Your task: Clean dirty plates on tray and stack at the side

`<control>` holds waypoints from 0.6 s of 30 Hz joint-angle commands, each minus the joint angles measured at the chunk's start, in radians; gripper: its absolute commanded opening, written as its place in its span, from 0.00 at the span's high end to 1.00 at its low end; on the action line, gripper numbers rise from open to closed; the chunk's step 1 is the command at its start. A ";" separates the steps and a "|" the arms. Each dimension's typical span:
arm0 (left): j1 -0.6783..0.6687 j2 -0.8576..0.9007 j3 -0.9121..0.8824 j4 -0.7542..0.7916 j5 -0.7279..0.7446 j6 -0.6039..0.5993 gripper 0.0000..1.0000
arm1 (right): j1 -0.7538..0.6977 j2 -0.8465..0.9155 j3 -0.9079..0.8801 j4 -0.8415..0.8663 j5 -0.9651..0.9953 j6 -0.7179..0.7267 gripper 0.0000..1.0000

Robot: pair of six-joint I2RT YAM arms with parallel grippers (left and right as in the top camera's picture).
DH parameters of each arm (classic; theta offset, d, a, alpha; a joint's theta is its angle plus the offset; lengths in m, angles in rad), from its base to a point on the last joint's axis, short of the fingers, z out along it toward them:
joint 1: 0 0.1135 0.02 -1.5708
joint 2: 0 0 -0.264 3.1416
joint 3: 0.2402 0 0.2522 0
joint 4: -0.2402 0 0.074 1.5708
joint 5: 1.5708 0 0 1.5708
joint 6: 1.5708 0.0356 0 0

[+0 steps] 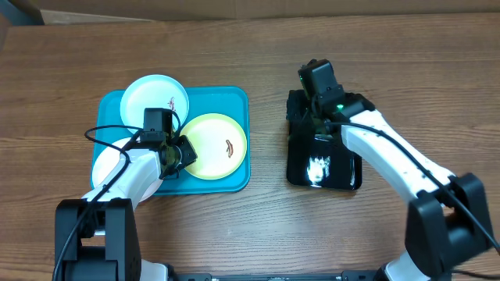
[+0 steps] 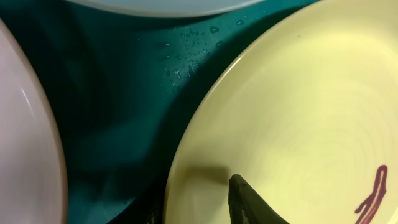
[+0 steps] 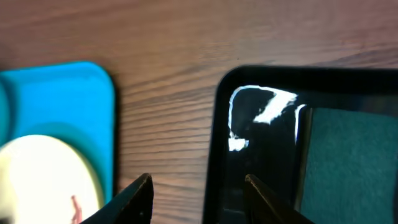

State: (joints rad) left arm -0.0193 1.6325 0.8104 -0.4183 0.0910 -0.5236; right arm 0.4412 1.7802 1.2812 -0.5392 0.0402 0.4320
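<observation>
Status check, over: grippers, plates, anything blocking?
Left gripper at yellow plate rim, jaws unclear. Right gripper open, empty, over black tray edge. Plate smeared, on teal tray.

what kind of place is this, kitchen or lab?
Probably a robot lab bench, not a kitchen: plain wooden table, smeared yellow plate on a blue tray, black tray with a sponge.

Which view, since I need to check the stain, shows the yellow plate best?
Overhead: nearly the whole yellow plate and its smear show on the tray. Left wrist crops it close, smear cut off; right wrist catches only a sliver.
</observation>
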 commanded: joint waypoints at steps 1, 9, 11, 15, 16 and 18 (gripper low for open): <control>-0.002 0.023 -0.005 -0.002 0.014 0.004 0.67 | 0.005 0.065 0.015 0.021 0.030 -0.014 0.53; -0.002 0.023 -0.005 0.001 0.014 0.004 0.66 | 0.029 0.098 0.012 0.070 0.031 -0.014 0.67; -0.002 0.023 -0.005 0.001 0.014 0.004 0.66 | 0.037 0.105 0.000 0.097 0.030 -0.014 0.68; -0.002 0.023 -0.005 0.000 0.014 0.004 0.66 | 0.052 0.141 -0.006 0.129 0.031 -0.014 0.69; -0.002 0.023 -0.005 0.000 0.014 0.004 0.66 | 0.055 0.148 -0.006 0.134 0.038 -0.014 0.70; -0.002 0.023 -0.005 0.000 0.014 0.004 0.66 | 0.057 0.154 -0.006 0.134 0.071 -0.014 0.73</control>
State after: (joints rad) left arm -0.0193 1.6325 0.8104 -0.4175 0.0933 -0.5236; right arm 0.4904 1.9026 1.2808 -0.4107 0.0639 0.4198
